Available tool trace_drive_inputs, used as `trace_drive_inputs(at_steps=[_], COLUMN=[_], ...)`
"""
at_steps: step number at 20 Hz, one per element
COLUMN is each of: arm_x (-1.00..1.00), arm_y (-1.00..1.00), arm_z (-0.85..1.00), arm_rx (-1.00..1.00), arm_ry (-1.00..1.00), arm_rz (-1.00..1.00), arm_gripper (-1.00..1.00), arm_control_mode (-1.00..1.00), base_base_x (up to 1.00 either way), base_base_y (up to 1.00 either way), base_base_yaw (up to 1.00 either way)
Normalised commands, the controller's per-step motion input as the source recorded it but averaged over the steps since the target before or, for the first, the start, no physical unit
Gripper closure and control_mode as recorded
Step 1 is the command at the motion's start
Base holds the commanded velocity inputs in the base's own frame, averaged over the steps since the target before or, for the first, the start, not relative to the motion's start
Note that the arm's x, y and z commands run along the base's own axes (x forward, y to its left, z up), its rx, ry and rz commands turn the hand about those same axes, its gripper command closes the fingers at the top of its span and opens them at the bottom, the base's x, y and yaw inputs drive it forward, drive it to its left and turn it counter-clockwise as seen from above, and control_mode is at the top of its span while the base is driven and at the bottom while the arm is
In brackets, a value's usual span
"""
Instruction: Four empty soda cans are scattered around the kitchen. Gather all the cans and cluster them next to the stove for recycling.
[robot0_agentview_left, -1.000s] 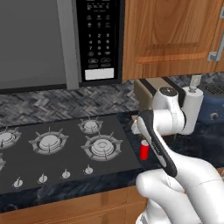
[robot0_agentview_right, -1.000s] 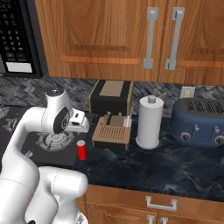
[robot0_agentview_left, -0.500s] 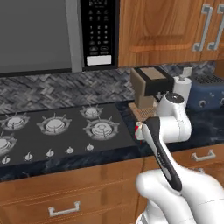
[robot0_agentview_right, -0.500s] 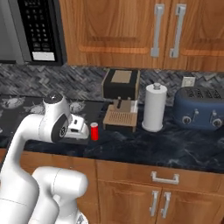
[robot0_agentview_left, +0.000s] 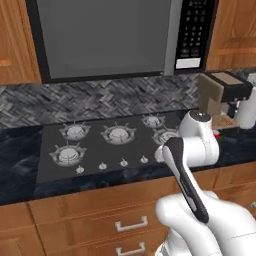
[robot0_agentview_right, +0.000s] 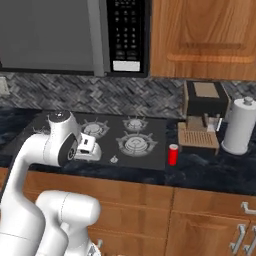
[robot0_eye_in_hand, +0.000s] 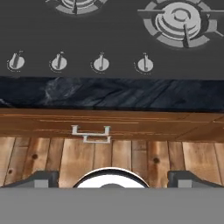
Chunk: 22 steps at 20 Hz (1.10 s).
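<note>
Tabletop (robot0_agentview_right: 210, 170) of dark stone carries the black stove (robot0_agentview_right: 150, 150) below a microwave (robot0_agentview_right: 75, 35). One soda can (robot0_agentview_right: 173, 154) stands upright just beside the stove's right edge. My gripper (robot0_eye_in_hand: 112, 178) hangs wide open, empty.

A grey microwave (robot0_agentview_right: 75, 35) hangs above — coffee machine (robot0_agentview_right: 201, 117) stands just beside a paper-towel roll (robot0_agentview_right: 238, 126).

Red soda can (robot0_agentview_right: 173, 154) upright, just beside black stove (robot0_agentview_right: 150, 142)
</note>
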Motion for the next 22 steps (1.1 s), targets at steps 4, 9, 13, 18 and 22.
trace_drive_inputs(at_steps=[4, 9, 13, 18, 22], arm_x=[0.00, 0.00, 0.00, 0.00, 0.00], arm_y=[0.00, 0.00, 0.00, 0.00, 0.00], arm_z=[0.00, 0.00, 0.00, 0.00, 0.00], arm_rx=[0.00, 0.00, 0.00, 0.00, 0.00], arm_ry=[0.00, 0.00, 0.00, 0.00, 0.00], arm_rz=[0.00, 0.00, 0.00, 0.00, 0.00], arm_gripper=[-1.00, -1.00, -1.00, -1.00, -1.00], arm_control_mode=[1.00, 1.00, 1.00, 1.00, 1.00], base_base_x=[-0.21, -0.34, -0.22, -0.02, 0.00], base_base_y=[1.00, 1.00, 1.00, 1.00, 1.00], base_base_yaw=[0.00, 0.00, 0.00, 0.00, 0.00])
